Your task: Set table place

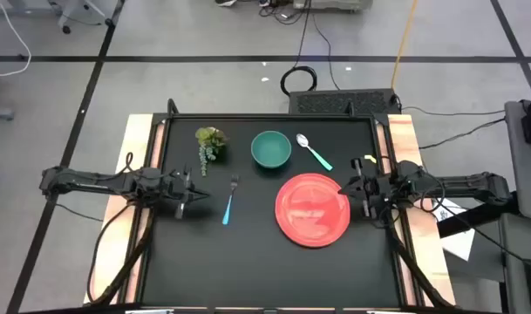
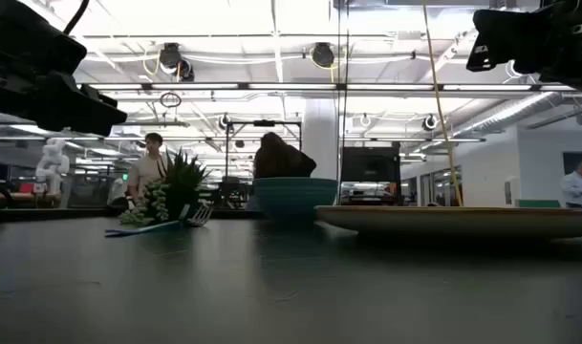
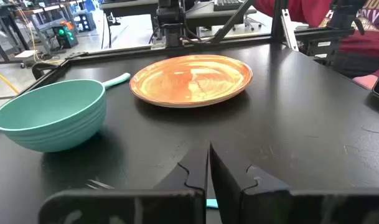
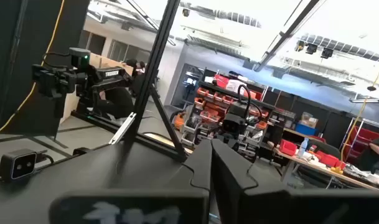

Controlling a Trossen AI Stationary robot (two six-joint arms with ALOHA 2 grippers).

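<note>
both tools, left tool [image 1: 194,194] and right tool [image 1: 350,187], are closed, empty, flanking the red plate [image 1: 313,209].

A small green plant sprig [image 1: 210,143] with pale leafy stems lies on the far left part of the tabletop. Beyond the far edge, a coiled black cable [image 1: 298,80] rests on the grey floor beside a flat black mat [image 1: 343,103]. In the low view, a person [image 2: 149,169] in a light top stands in the room behind, under bright ceiling lights.
</note>
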